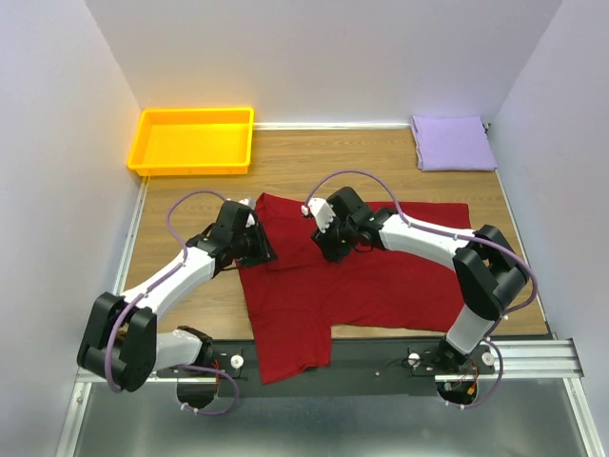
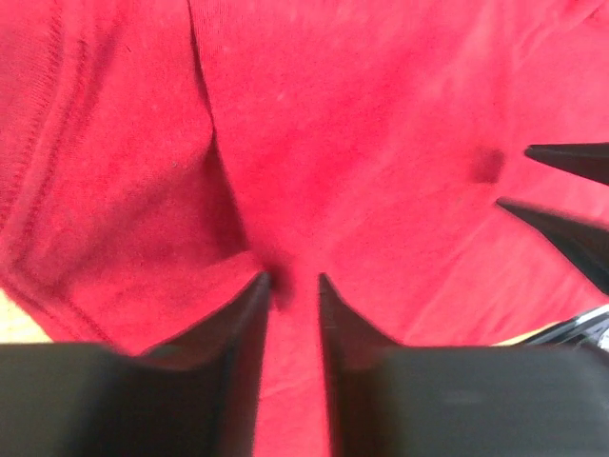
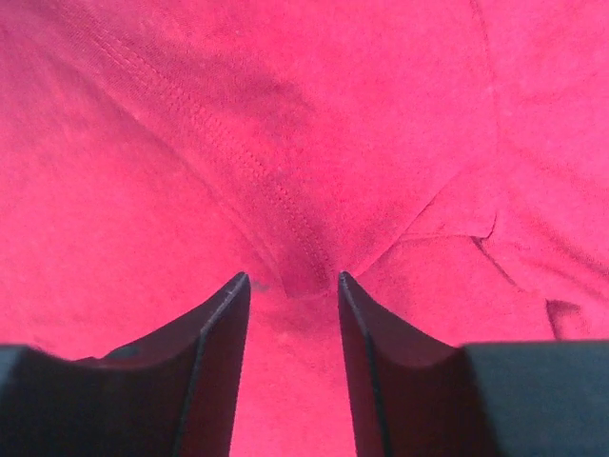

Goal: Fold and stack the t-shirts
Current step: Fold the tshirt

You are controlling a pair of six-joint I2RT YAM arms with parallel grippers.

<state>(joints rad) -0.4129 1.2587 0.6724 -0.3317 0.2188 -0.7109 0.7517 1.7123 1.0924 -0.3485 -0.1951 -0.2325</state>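
Step in hand, by my reading: first fold of the red t-shirt (image 1: 381, 281); stacking not yet begun. The shirt lies open across the middle of the table (image 1: 314, 157), a flap doubled over at its upper-left corner and its lower-left part hanging over the near edge onto the black rail (image 1: 381, 357). The lavender t-shirt (image 1: 452, 143) sits folded square in the upper right of the overhead frame, well apart from the red one. Left gripper (image 2: 292, 278): jaws drawn close but opening, no cloth nipped between the tips, creases running into the gap. Right gripper (image 3: 293, 276): jaws set a little wider, cloth puckered up between them along a stitched seam; they are opening, not pinching it. Both work the upper-left part of the shirt, near each other. Next move, as I judge it: finish opening both grippers and let the cloth lie. The hanging part may drag or pull the cloth askew, so any later lift needs to be slow and matched. Count: two t-shirts, one red and one lavender; two arms, one gripper each; one yellow tray (image 1: 190, 168), upper left, nothing visible in it.
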